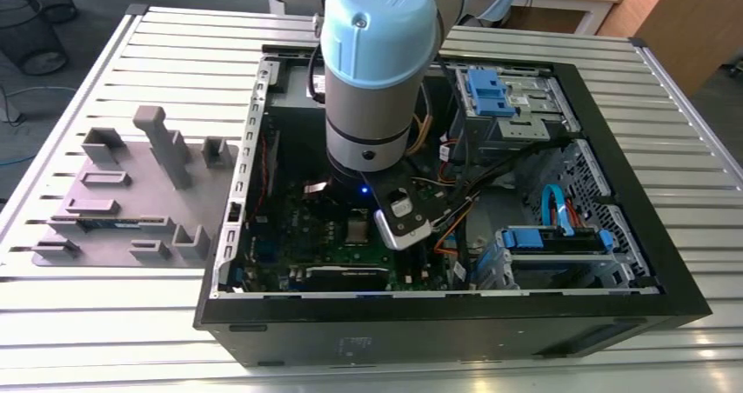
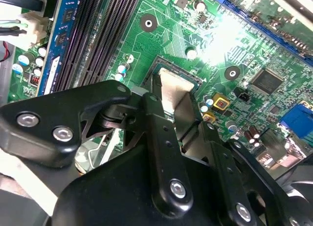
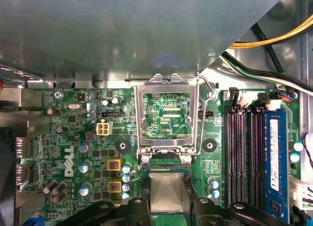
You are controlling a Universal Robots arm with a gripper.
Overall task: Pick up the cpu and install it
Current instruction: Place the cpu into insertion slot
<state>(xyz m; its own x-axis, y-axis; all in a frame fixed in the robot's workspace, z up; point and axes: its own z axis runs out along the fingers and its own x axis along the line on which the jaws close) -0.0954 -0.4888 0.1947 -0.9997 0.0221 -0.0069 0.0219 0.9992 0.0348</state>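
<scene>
Arm: grey cylindrical wrist section (image 1: 369, 106), topped by a pale blue rounded cap (image 1: 378, 15) bearing lettering and one small screw.
Light: a blue lamp (image 1: 364, 187) glows below the cap.
Wrist unit: silver-and-white housing (image 1: 403, 219), lower still below the cap.
Gripper: matt black linkage (image 2: 173, 89), silver screw heads (image 2: 178, 189), two flat black fingers (image 2: 156, 118).

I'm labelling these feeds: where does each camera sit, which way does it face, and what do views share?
Exterior view: off the arm, above the open computer case, looking down in; arm shows.
First wrist view: on the wrist, facing straight down at motherboard and socket frame; claw shows.
Second wrist view: on the wrist, looking obliquely along the claw.
Both wrist views share the cpu the claw holds.
</scene>
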